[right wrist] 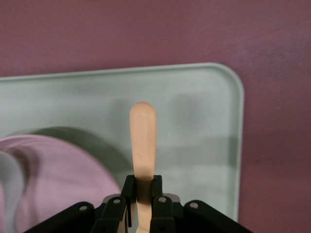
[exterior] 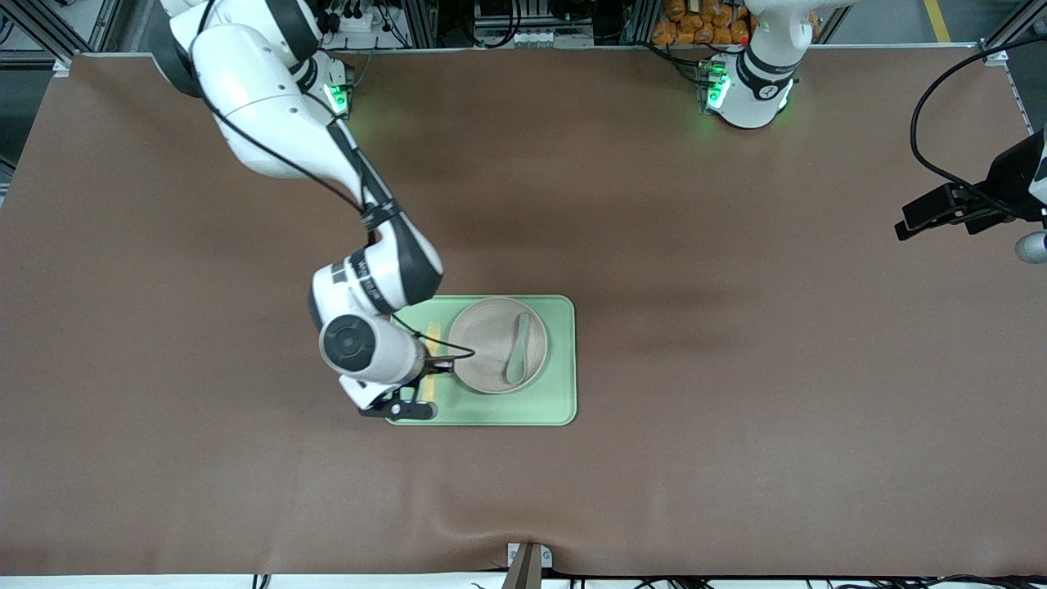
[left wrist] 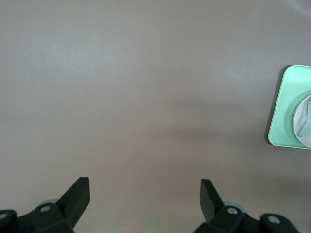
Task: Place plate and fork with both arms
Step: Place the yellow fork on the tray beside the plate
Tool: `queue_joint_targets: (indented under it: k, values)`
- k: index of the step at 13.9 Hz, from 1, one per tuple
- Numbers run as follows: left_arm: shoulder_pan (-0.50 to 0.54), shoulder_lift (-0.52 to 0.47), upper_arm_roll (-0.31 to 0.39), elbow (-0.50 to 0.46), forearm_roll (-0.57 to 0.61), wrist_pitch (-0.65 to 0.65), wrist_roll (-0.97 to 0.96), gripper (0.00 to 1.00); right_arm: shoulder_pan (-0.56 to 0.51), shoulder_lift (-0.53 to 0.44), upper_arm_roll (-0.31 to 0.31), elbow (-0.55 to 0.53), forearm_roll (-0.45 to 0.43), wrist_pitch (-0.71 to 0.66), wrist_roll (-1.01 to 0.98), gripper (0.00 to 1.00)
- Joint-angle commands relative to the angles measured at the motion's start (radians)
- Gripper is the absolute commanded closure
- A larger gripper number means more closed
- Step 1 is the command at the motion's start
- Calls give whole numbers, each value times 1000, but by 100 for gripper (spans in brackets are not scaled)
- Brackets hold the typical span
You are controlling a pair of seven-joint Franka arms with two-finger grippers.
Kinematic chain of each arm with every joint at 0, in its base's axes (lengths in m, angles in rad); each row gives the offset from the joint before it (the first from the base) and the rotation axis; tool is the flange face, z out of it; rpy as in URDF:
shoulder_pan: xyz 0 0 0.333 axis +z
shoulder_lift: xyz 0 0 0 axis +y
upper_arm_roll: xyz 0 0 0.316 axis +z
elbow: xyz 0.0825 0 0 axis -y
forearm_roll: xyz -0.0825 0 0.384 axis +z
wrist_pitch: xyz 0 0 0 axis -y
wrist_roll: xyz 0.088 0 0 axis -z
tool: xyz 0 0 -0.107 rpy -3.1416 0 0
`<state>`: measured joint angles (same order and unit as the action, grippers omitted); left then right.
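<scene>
Front view notes. Table (exterior: 736, 409): brown, wide, mostly bare. Tray (exterior: 556, 409): pale green, rectangular, sits mid-table, somewhat nearer the camera than the centre. Plate (exterior: 483, 335): round, beige, lies on the tray, toward the left arm's end of it; a grey-green spoon (exterior: 519, 350) rests in the plate.

Right arm (exterior: 270, 123) reaches from its base down over the tray's end toward its own side. Right gripper (right wrist: 142, 196): jaws pinched tight on the fork (right wrist: 143, 141), handle sticking out past the fingertips. Wrist view shows the fork over the bare strip of tray beside the plate; whether it touches the tray I cannot tell. From the front only a sliver of yellow shows under the wrist.

Left arm waits, pulled off to its own end of the table. Left gripper (left wrist: 145, 191): jaws spread wide, nothing between them, bare table below, tray corner well apart.

Judgement: plate looks placed; the fork placement is the step in hand. Next move likely calls for lowering until the fork lies flat on the tray beside the plate, then opening the jaws and lifting straight up without dragging the handle.
</scene>
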<state>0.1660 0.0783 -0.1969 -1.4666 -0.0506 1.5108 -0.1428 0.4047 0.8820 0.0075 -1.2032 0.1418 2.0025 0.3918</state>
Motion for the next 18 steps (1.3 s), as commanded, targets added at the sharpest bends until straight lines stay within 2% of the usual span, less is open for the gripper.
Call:
queue_joint_targets:
  k: [1, 3, 6, 10, 11, 12, 13, 14, 15, 18]
  values:
    - [7, -28, -1, -9, 11, -18, 6, 0, -44, -52, 12, -97, 27, 8, -91, 99]
    - [7, -26, -1, -11, 11, -18, 6, 0, -46, -55, 11, -128, 27, 45, -96, 99]
    - [7, -26, -1, -11, 11, -18, 6, 0, -27, -55, 11, -214, 27, 172, -96, 98]
    - [6, -25, -1, -11, 12, -18, 5, 0, -10, -55, 12, -220, 27, 183, -82, 96]
    - [6, -25, -1, -11, 12, -18, 5, 0, -4, -54, 12, -220, 27, 183, -80, 92]
    - [6, -23, -1, -11, 12, -18, 5, 0, -6, -54, 12, -220, 27, 182, -80, 75]
    - [6, -23, -1, -11, 12, -18, 5, 0, -6, -54, 11, -214, 27, 173, -80, 46]
    - [6, -23, -1, -11, 12, -18, 5, 0, -9, -55, 11, -214, 27, 170, -83, 21]
    - [6, -23, -1, -11, 12, -18, 5, 0, -9, -57, 9, -213, 25, 170, -93, 9]
    - [4, -28, -4, -11, 20, -17, 5, 0, -18, -73, 6, -184, 24, 141, -97, 0]
